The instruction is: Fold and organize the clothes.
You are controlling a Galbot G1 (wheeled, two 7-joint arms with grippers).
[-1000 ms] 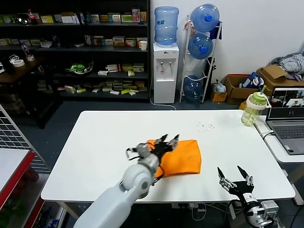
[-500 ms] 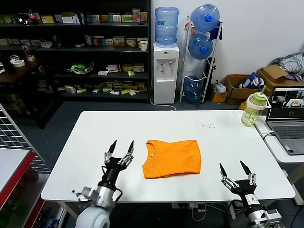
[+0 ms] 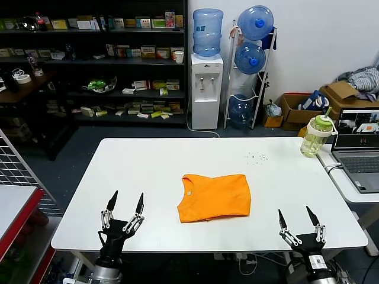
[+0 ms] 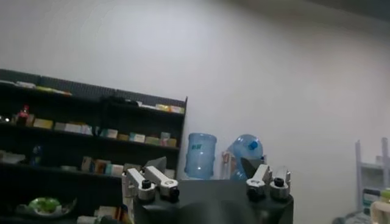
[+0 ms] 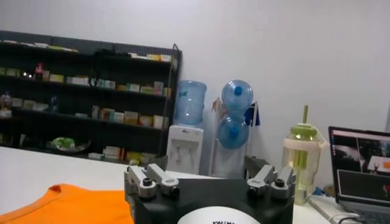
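At the middle of the table (image 3: 118, 171) lies the T-shirt (image 3: 215, 197) — folded, flat. Left gripper (image 3: 124, 209) and right gripper (image 3: 299, 220) stand at the near edge, well apart from it — jaws spread, holding nothing.

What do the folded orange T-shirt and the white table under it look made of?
Folded orange T-shirt: soft matte knit, probably cotton; it lies limp with soft creases and a ribbed neckline. White table: smooth, hard, faintly glossy top, likely laminate or painted board; unclear which.

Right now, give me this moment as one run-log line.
T-shirt: folded, mid-table, untouched | left pincer: open, empty, near table edge | right pincer: open, empty, near table edge | table
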